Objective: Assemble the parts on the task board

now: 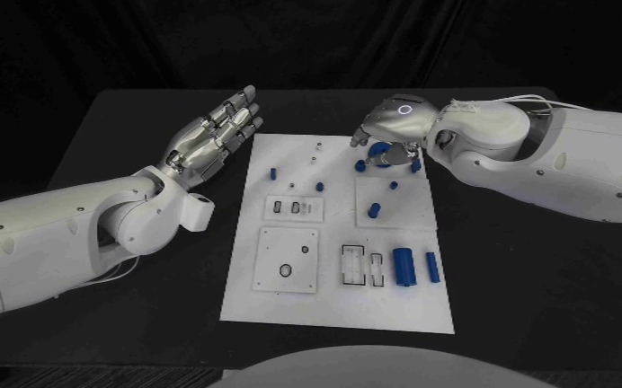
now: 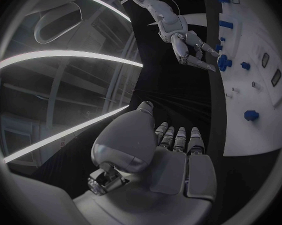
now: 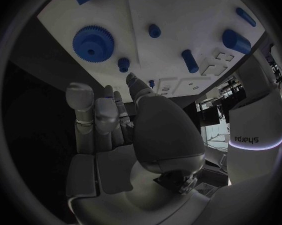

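In the middle of the black desk [image 1: 129, 127] I have the white task board [image 1: 340, 303], lying flat and running away from the robot. My right hand [image 1: 389, 127] hovers over its far right corner, fingers bent down above a blue gear [image 1: 386, 152] that sits on the board; in the right wrist view the gear [image 3: 93, 43] lies just beyond the fingertips [image 3: 79, 92], apart from them, and the hand holds nothing. My left hand [image 1: 217, 132] hangs off the board's far left edge, fingers straight and spread, empty. Near the gear stand small blue pegs [image 1: 275, 173], and a short blue piece [image 1: 373, 210] lies mid-board. Nearer the robot, two blue cylinders [image 1: 404, 268] lie side by side beside a rectangular slotted recess [image 1: 361, 264]. Nothing lies between the right hand and the gear.
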You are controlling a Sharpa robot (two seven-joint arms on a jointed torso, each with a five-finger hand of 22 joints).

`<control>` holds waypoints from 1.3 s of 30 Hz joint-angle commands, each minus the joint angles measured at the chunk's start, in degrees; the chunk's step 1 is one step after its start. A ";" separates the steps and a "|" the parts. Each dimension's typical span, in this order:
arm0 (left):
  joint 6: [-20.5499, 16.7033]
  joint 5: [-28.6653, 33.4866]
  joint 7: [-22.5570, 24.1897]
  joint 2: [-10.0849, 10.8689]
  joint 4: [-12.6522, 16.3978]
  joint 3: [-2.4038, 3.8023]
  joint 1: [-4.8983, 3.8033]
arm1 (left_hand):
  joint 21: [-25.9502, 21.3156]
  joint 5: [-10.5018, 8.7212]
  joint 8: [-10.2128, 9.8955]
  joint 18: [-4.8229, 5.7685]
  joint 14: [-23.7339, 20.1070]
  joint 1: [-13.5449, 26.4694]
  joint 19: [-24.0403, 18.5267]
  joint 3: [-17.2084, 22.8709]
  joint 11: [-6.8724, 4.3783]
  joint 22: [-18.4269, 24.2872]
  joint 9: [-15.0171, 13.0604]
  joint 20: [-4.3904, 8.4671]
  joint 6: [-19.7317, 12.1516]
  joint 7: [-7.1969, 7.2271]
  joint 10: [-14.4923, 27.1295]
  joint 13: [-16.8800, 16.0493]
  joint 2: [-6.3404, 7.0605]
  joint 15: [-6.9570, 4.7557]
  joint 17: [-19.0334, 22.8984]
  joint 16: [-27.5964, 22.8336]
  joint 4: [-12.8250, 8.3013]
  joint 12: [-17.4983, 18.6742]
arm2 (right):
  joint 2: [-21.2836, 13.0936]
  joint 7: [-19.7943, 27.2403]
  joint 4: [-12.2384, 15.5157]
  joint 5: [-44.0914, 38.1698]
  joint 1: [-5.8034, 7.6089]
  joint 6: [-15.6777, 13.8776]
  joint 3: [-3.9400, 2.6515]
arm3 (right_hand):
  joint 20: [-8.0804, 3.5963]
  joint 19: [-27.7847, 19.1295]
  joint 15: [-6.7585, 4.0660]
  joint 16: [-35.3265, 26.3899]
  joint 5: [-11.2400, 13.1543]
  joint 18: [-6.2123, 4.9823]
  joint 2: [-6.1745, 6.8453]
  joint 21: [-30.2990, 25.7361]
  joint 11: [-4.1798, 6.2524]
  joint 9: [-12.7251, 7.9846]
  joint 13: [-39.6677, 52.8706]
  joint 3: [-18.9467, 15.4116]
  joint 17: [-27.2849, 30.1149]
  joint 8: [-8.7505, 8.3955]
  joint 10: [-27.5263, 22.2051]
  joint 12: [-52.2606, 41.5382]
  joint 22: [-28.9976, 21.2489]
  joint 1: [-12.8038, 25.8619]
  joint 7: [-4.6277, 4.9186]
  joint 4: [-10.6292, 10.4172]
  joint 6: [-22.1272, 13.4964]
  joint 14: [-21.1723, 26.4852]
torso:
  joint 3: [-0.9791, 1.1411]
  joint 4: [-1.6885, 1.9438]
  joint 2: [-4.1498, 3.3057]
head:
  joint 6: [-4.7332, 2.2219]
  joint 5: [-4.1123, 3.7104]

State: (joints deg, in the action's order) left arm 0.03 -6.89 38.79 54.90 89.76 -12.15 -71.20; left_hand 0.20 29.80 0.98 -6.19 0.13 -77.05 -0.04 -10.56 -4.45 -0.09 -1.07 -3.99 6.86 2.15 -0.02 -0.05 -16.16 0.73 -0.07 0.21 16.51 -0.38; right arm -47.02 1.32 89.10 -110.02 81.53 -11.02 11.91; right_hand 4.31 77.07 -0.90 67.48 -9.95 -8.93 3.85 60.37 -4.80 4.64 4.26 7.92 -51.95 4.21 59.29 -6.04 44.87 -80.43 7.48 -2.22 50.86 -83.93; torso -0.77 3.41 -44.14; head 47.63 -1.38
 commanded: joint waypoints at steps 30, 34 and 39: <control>1.66 -0.13 11.66 -0.49 -0.74 0.04 -0.17 | -0.20 1.53 0.25 -1.16 -0.13 -1.89 0.04 1.12 0.82 0.09 -0.14 -0.82 0.56 -1.11 0.02 0.05 0.10 0.72 0.07 -0.21 -0.92 0.38 | 3.23 2.23 -5.16 1.29 -2.91 -2.37 -0.04 | 1.55 -0.63 1.13 0.53 -3.00 0.80 0.19 2.14 -0.69 -0.18 -0.48 3.23 -0.37 0.80 2.18 1.71 2.93 -0.12 0.12 -0.59 3.41 -0.27 | -0.07 -0.09 0.57 | 1.20 0.25; 1.26 -0.13 11.52 -0.55 -0.75 0.04 -0.17 | -0.20 1.98 0.28 -1.21 -0.13 -2.33 0.04 1.46 1.02 0.09 -0.17 -0.95 0.73 -1.31 0.02 0.05 0.23 0.82 0.07 -0.21 -1.30 0.38 | 3.45 2.18 -5.52 1.29 -3.21 -2.47 -0.04 | 1.54 -0.78 1.05 0.33 -2.53 0.77 0.41 2.16 -0.60 -0.12 -0.46 3.56 0.07 0.91 2.77 1.69 3.01 0.09 0.19 -0.75 3.99 -0.15 | -0.12 -0.14 0.64 | 1.34 0.21; 1.11 -0.13 11.38 -0.59 -0.77 0.04 -0.17 | -0.20 2.12 0.30 -1.22 -0.13 -2.50 0.04 1.63 1.17 0.09 -0.19 -1.05 0.86 -1.44 0.02 0.05 0.25 0.90 0.07 -0.21 -1.45 0.38 | 3.66 2.35 -5.92 1.89 -3.59 -2.54 -0.04 | 1.47 -0.87 0.89 0.38 -2.13 0.81 0.52 2.40 -0.39 0.00 -0.44 4.22 0.11 1.16 3.82 1.59 3.46 0.23 0.38 -1.00 5.02 -0.10 | -0.16 -0.13 0.70 | 1.58 0.32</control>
State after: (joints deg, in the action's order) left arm 0.86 -6.95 38.81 54.41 88.93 -12.16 -71.20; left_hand 0.20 31.73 0.97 -7.12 -0.08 -78.95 -0.03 -9.13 -3.68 -0.09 -1.19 -4.82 7.79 1.22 0.02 -0.09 -16.07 1.35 -0.05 0.21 15.09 -0.38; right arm -43.41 3.36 83.31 -108.52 78.12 -12.53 11.91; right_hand 5.64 76.57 -0.15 67.76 -12.37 -8.94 4.07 62.39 -5.10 4.55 3.85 11.77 -51.89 5.10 62.69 -4.64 48.25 -80.66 7.87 -3.11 55.57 -83.90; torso -0.88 3.28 -43.48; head 49.11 -1.13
